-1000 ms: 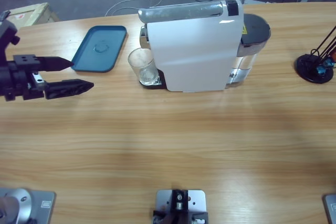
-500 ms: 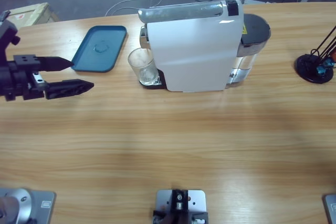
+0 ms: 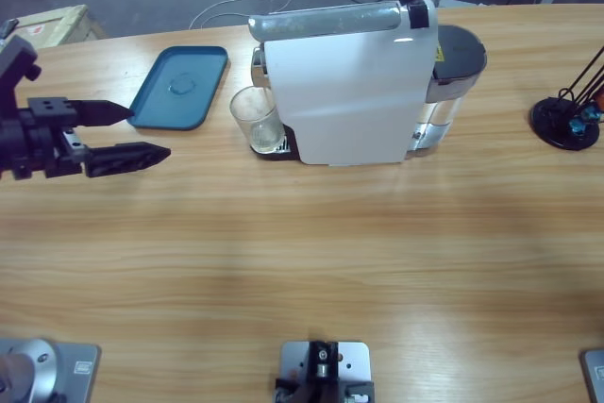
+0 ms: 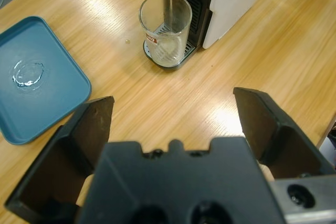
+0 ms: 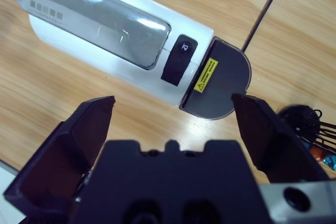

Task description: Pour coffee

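A clear glass (image 3: pixel 256 116) stands on the little drip tray at the front of the white coffee machine (image 3: pixel 349 82). In the left wrist view a thin pale stream of coffee (image 4: pixel 169 1) runs down from the spout into the glass (image 4: pixel 166 30). Only a tiny bit of pale liquid sits at the bottom of it.

Beside the glass, a bit further along the wooden table (image 3: pixel 302 261), lies a blue tray (image 3: pixel 179 86). It is flat on the wood. It has a small wet puddle (image 4: pixel 25 73) in the middle and nothing else in it.

The left gripper (image 3: pixel 127 134) is at the edge of the table, near the blue tray, well apart from the glass. Its two black jaws are spread wide and hold nothing. They point toward the glass.

The right gripper (image 5: pixel 170 121) is up high over the coffee machine (image 5: pixel 121 51) and looks down on its top. Its jaws are spread wide too and hold nothing. Below it you can see the silver lid, a black button, and the dark round water tank (image 5: pixel 218 85) with a yellow sticker.
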You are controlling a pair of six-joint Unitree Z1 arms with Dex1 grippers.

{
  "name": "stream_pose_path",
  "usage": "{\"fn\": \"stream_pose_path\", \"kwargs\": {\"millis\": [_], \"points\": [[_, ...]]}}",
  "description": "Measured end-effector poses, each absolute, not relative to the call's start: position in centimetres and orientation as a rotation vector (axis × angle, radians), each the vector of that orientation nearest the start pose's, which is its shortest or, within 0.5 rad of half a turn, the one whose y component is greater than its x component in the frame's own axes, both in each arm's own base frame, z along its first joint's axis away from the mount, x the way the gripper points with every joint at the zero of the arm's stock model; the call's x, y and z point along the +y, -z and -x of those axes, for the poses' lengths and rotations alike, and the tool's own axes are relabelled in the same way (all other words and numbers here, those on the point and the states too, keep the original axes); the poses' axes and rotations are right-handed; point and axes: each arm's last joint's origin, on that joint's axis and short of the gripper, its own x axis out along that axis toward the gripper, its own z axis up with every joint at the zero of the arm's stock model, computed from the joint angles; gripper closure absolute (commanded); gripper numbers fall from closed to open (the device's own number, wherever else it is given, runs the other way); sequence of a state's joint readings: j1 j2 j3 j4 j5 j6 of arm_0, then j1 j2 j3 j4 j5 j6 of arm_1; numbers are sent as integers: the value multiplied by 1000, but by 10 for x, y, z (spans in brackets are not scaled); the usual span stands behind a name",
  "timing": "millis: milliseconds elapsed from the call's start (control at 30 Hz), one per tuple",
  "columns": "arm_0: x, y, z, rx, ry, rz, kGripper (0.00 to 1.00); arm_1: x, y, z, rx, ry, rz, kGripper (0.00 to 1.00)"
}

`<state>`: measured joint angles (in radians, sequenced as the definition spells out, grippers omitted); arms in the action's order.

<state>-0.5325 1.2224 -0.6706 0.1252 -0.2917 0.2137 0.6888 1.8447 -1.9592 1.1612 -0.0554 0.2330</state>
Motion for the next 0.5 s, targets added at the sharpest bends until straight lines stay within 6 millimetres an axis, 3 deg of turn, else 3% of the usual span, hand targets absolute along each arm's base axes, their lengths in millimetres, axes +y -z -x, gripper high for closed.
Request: {"fn": "stream_pose_path", "kwargs": {"millis": [500], "points": [[-113,-288,-159,615,884,-311,18,227,-410,-280,1077,-444,194,0]]}}
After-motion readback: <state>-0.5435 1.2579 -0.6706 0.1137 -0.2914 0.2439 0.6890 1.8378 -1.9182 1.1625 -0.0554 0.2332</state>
